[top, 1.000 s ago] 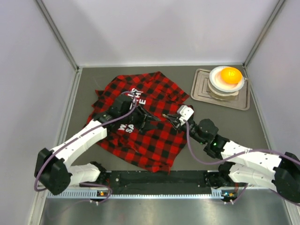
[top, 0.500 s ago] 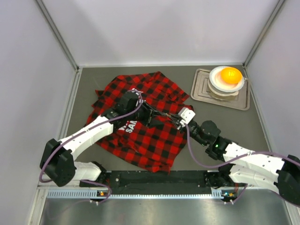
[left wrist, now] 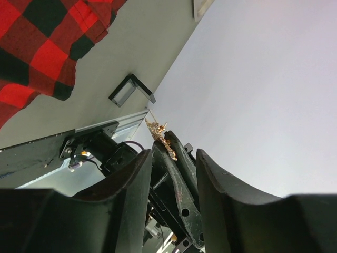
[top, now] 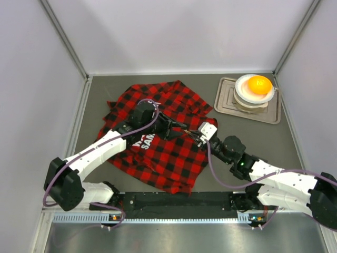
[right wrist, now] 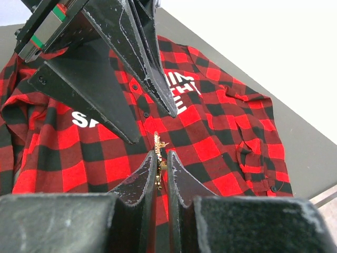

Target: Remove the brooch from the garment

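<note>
Gold brooch [left wrist: 159, 136] nipped in right gripper [right wrist: 161, 154]; left gripper [right wrist: 152, 126] spread apart, blocking garment [right wrist: 221, 132] lettering [right wrist: 84, 120], only parts such as "SAM" legible; orange [top: 259, 84] in bowl [top: 254, 98] on tray [top: 226, 103].

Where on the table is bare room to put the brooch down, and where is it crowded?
Bare table lies behind the shirt along the back wall, and between the tray, the right wall and the right arm. The middle is crowded: the left hand and the right hand, pinching the brooch, meet above the shirt.
</note>
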`<move>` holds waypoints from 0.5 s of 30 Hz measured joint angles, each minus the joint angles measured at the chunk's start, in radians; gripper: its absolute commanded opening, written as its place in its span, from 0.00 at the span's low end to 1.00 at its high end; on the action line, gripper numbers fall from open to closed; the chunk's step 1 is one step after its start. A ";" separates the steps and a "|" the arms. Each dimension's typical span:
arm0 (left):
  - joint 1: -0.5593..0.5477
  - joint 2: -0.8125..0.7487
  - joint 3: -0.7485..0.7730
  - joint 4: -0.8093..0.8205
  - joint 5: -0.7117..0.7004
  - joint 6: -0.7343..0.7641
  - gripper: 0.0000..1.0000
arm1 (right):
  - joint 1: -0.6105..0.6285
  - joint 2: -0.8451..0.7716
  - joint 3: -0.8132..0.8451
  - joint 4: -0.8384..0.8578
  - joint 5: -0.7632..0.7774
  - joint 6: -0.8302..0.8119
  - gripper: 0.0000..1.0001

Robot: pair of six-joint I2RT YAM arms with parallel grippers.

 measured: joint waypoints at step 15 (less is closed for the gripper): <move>-0.045 0.023 0.023 -0.005 -0.023 0.004 0.35 | 0.009 0.011 -0.001 -0.003 0.003 0.000 0.00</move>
